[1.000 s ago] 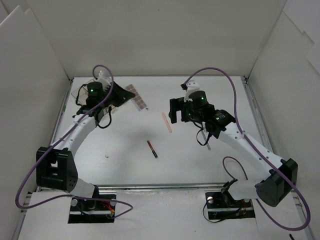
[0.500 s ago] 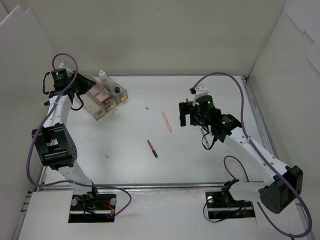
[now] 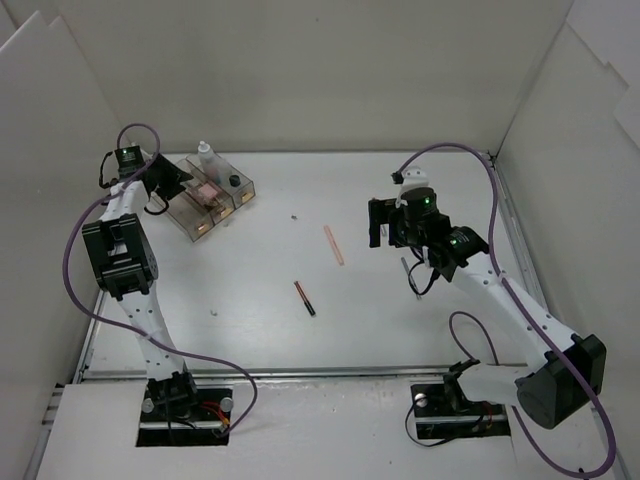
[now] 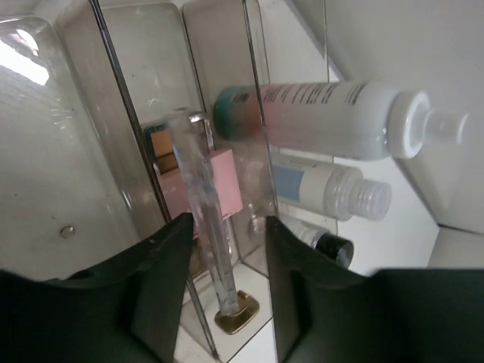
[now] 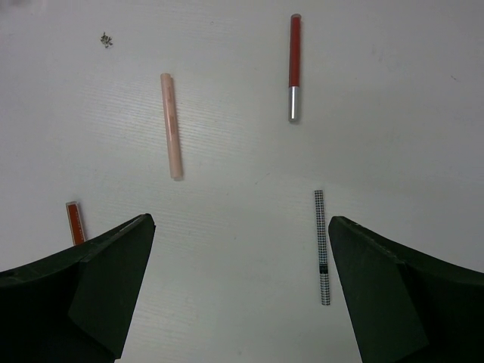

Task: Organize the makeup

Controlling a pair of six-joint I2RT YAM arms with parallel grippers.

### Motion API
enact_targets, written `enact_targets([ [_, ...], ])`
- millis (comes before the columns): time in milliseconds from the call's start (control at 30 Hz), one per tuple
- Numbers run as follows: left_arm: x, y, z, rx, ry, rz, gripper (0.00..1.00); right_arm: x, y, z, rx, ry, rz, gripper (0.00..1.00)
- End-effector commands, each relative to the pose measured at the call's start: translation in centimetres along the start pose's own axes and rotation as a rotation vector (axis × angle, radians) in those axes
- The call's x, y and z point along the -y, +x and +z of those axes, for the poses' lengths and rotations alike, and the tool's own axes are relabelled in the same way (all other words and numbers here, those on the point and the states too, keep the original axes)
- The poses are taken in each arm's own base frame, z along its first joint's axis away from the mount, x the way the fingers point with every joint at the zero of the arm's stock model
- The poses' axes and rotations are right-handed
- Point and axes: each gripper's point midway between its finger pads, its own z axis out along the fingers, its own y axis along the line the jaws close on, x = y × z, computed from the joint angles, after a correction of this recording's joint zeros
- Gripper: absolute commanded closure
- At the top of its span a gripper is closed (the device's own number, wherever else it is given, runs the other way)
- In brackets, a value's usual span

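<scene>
The clear box (image 3: 207, 196) stands at the back left and holds makeup. In the left wrist view I see in it a white-pink-teal bottle (image 4: 325, 113), a clear bottle with a blue label (image 4: 325, 189), a small black-capped bottle (image 4: 334, 246), a pink square pad (image 4: 219, 185) and a brown palette (image 4: 161, 142). My left gripper (image 3: 168, 183) (image 4: 225, 227) is open at the box's left side, with a clear upright piece between its fingers. On the table lie a pink pencil (image 3: 333, 244) (image 5: 172, 125), a red pencil (image 3: 304, 297) (image 5: 293, 68) and a grey checked pencil (image 5: 323, 247). My right gripper (image 3: 385, 223) (image 5: 238, 223) is open and empty above them.
White walls stand on the left, right and back. A small dark speck (image 3: 293, 215) lies left of the pink pencil. A small red piece (image 5: 73, 221) shows at the left of the right wrist view. Purple cables loop over both arms.
My left arm has swung from over the box to its far-left side, uncovering the box. My right gripper has drawn back to the right, away from the pink pencil.
</scene>
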Motion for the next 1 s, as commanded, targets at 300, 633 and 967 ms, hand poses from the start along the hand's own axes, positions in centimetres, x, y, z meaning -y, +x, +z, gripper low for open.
enact_targets([
  [300,7.3,-3.0,-6.3,0.129,0.109,0.136,0.43,0.3,-1.8,-0.7,0.053,-0.005,0.028,0.02],
  [633,9.2,10.7,-11.9,0.001,-0.059,0.243,0.5,0.3,-1.5,-1.2,0.058,-0.018,0.026,0.02],
  [967,6.8,28.9,-16.1,-0.207,-0.297,0.215,0.5,1.8,0.4,-2.6,0.075,0.022,0.065,0.02],
])
